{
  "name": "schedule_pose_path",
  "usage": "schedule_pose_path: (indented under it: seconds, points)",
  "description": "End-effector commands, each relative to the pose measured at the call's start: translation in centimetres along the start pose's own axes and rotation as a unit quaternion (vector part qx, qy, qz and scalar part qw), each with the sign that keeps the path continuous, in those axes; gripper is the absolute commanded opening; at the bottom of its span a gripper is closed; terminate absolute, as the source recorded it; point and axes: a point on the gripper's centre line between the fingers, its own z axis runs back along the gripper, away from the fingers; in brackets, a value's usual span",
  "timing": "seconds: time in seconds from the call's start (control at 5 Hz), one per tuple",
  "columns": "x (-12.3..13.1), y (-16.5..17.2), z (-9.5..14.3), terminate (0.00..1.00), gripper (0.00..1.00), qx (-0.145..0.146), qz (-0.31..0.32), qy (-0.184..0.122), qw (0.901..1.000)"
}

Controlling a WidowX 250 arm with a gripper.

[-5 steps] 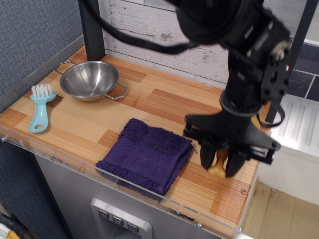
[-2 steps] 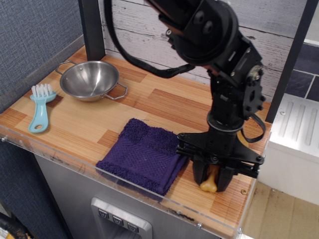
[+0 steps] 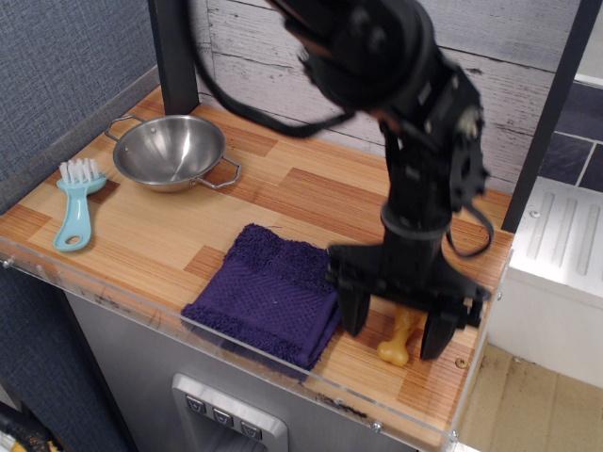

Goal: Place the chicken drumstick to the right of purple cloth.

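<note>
Close to the front edge of the table is the chicken drumstick. It lies flat on the wood, just to the right of the purple cloth, with its knobby bone end toward the front. My claw is spread wide open over it, one finger on each side, and I am not holding anything. The left finger is right at the cloth's edge.

I think the drumstick is a light, hard toy, smooth and a bit slippery. It could roll if bumped. If I had to pick it up again, I would pinch it at the thin neck, not the fat end, which my arm hides now. The cloth looks soft and fuzzy and could snag a finger.

Farther back on the left are a blue brush and a shiny steel bowl, well away from my claw.
</note>
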Motion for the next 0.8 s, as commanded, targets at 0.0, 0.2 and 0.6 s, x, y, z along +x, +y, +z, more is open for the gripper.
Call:
schedule_pose_path:
  seconds: [0.0, 0.2, 0.6]
  points:
    - [0.8, 2.3, 11.3, 0.00, 1.00, -0.025, -0.003, -0.136, 0.9904]
    - [1.6, 4.7, 12.9, 0.00, 1.00, -0.022, -0.014, -0.145, 0.9891]
    - [4.5, 9.3, 12.3, 0.00, 1.00, 0.000, -0.048, -0.105, 0.9933]
